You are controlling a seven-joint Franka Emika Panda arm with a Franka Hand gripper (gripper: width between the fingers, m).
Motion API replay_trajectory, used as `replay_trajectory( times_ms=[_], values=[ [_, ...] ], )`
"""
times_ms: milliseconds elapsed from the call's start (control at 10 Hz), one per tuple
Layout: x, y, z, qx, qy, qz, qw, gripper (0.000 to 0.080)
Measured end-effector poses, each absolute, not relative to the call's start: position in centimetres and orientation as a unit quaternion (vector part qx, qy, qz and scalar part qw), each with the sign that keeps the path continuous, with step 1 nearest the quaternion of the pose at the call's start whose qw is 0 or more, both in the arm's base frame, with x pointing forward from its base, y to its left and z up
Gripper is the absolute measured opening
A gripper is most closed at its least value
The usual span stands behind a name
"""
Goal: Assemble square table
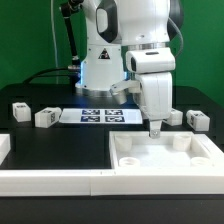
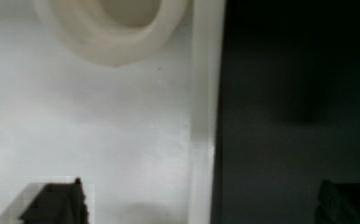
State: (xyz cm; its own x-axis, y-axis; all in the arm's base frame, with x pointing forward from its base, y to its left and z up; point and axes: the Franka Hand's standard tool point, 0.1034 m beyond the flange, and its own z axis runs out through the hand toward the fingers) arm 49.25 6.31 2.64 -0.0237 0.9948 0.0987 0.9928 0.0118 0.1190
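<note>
I see the square table top (image 1: 160, 160) lying flat at 4 o'clock in the exterior view, with the gripper (image 1: 155, 130) right at its far rim. In the wrist view the fingers (image 2: 52, 205) are spread wide, straddling the top's edge and holding nothing. From the gripper, the marker board (image 1: 97, 116) is at 10 o'clock. Two legs (image 1: 45, 117) at 9 o'clock, two more near 3.

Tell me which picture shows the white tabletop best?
The exterior view: nearly the whole tabletop appears, raised rim and round sockets included. The wrist view shows only a close-up strip along one edge, plus part of one socket.
</note>
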Motion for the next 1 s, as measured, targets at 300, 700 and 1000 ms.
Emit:
replay_trajectory(
  times_ms=[300, 700, 1000],
  values=[
    [48.4, 7.7, 3.5, 0.736, 0.673, 0.075, 0.005, 0.0649],
    [46.8, 13.1, 5.6, 0.844, 0.534, 0.052, -0.008, 0.0649],
    [47.0, 13.5, 5.5, 0.888, 0.455, 0.065, -0.018, 0.0649]
  ],
)
